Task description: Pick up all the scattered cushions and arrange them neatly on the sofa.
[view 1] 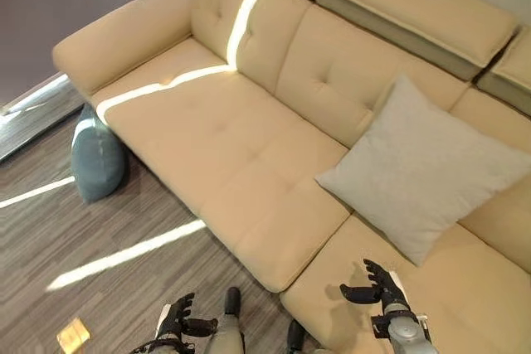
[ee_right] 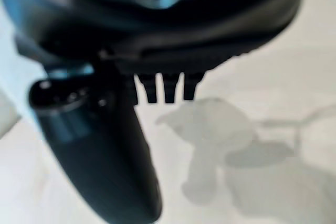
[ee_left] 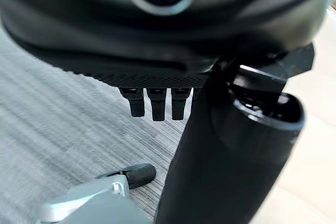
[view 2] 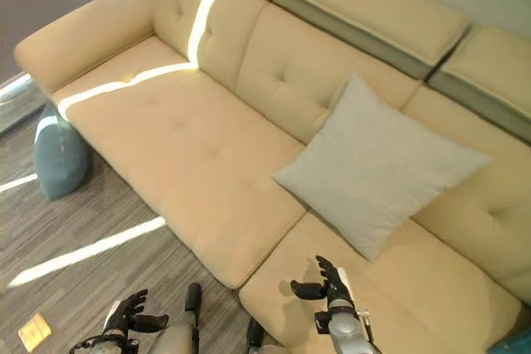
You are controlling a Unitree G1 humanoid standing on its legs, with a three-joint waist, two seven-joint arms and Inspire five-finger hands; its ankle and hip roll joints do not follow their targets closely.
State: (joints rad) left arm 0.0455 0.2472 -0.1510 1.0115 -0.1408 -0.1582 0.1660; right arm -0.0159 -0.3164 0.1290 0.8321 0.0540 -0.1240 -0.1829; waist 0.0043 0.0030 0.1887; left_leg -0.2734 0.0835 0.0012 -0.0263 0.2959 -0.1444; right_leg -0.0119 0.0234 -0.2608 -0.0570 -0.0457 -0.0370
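A pale grey cushion leans against the backrest of the cream sofa, right of its middle. A blue-grey cushion lies on the wood floor, against the sofa's left front corner below the armrest. My right hand hovers open over the right seat, in front of the grey cushion and apart from it, holding nothing. My left hand hangs low over the floor in front of the sofa, fingers relaxed and empty. A corner of something teal peeks in at the far lower right.
Wood floor with bright sun stripes spreads left of the sofa. A small yellow patch lies on the floor near my left hand. The sofa's left and middle seats are bare.
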